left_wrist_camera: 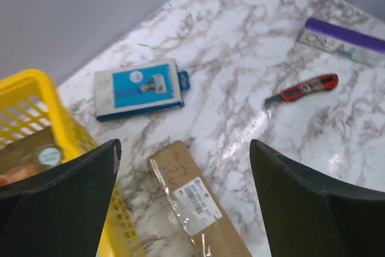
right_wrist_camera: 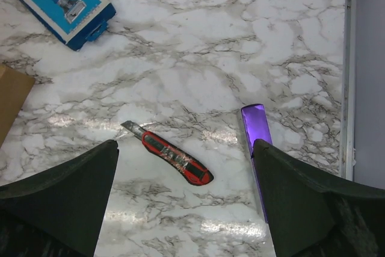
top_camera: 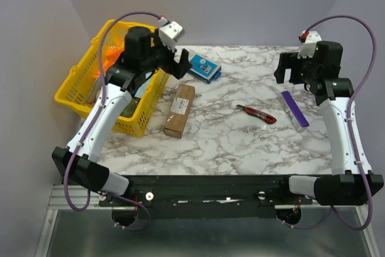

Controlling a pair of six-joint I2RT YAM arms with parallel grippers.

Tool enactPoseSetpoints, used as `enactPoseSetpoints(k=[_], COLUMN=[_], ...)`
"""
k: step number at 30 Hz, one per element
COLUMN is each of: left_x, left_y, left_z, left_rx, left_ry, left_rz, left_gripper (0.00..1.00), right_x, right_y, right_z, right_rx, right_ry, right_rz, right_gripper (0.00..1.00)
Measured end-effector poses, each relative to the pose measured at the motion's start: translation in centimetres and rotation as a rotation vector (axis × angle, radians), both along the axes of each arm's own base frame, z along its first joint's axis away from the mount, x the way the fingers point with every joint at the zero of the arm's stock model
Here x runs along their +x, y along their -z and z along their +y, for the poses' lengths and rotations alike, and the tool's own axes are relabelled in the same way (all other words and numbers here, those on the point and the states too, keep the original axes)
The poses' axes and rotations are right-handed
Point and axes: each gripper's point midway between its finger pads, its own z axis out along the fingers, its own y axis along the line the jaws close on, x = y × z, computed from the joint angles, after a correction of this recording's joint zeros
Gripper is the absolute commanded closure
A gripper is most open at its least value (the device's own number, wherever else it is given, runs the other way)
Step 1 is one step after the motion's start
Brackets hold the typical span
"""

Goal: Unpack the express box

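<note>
The express box [top_camera: 179, 110], a long brown carton with a white label, lies on the marble table left of centre, sealed with clear tape; it also shows in the left wrist view [left_wrist_camera: 198, 206] and its corner in the right wrist view [right_wrist_camera: 11, 97]. A red utility knife [top_camera: 257, 114] with its blade out lies mid-table [right_wrist_camera: 169, 153] [left_wrist_camera: 304, 88]. My left gripper [top_camera: 182, 63] is open and empty, held high above the box's far end [left_wrist_camera: 183, 154]. My right gripper [top_camera: 289, 70] is open and empty, high above the knife [right_wrist_camera: 185, 154].
A yellow basket [top_camera: 72, 91] with items stands at the left, beside the box. A small blue-and-white box [top_camera: 203, 67] lies at the back centre. A flat purple bar [top_camera: 295, 109] lies at the right, near the table's right edge.
</note>
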Motion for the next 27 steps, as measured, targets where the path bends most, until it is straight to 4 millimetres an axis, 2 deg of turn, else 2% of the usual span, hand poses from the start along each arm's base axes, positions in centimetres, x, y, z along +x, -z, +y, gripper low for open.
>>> enactPoseSetpoints(k=[3, 6, 8, 10, 13, 15, 18, 22, 25, 27], left_x=[-2.0, -3.0, -3.1, -3.6, -4.5, -4.8, -4.8, -5.4, -6.5, -8.0], left_y=[5.2, 10.2, 13.7, 17.5, 20.8, 21.6, 21.4, 21.4, 20.6, 20.1], left_z=[-2.8, -3.9, -3.8, -2.9, -1.3, -0.6, -0.7, -0.9, -1.0, -0.6], left_rx=[0.088, 0.169, 0.227, 0.288, 0.355, 0.376, 0.376, 0.388, 0.407, 0.420], left_ry=[0.097, 0.133, 0.111, 0.065, 0.009, -0.015, -0.006, 0.039, 0.142, 0.200], left_rz=[0.107, 0.238, 0.326, 0.421, 0.509, 0.536, 0.531, 0.525, 0.474, 0.427], left_gripper=[0.06, 0.07, 0.07, 0.07, 0.07, 0.06, 0.06, 0.05, 0.04, 0.04], right_x=[-0.7, -1.5, -2.2, -3.1, -3.8, -3.9, -3.8, -2.6, -1.6, -0.9], right_y=[0.3, 0.8, 1.4, 2.3, 4.4, 6.1, 9.1, 13.1, 16.7, 19.0], right_z=[-0.1, 0.4, 1.4, 2.5, 3.5, 3.8, 4.0, 4.1, 3.8, 3.6], right_rx=[-0.014, -0.048, -0.068, -0.075, -0.083, -0.097, -0.122, -0.180, -0.217, -0.232], right_ry=[-0.008, -0.076, -0.177, -0.276, -0.375, -0.423, -0.499, -0.628, -0.712, -0.759], right_rz=[-0.001, 0.001, 0.005, 0.026, 0.068, 0.099, 0.155, 0.216, 0.288, 0.337], right_gripper=[0.00, 0.07, 0.08, 0.13, 0.21, 0.21, 0.22, 0.25, 0.27, 0.28])
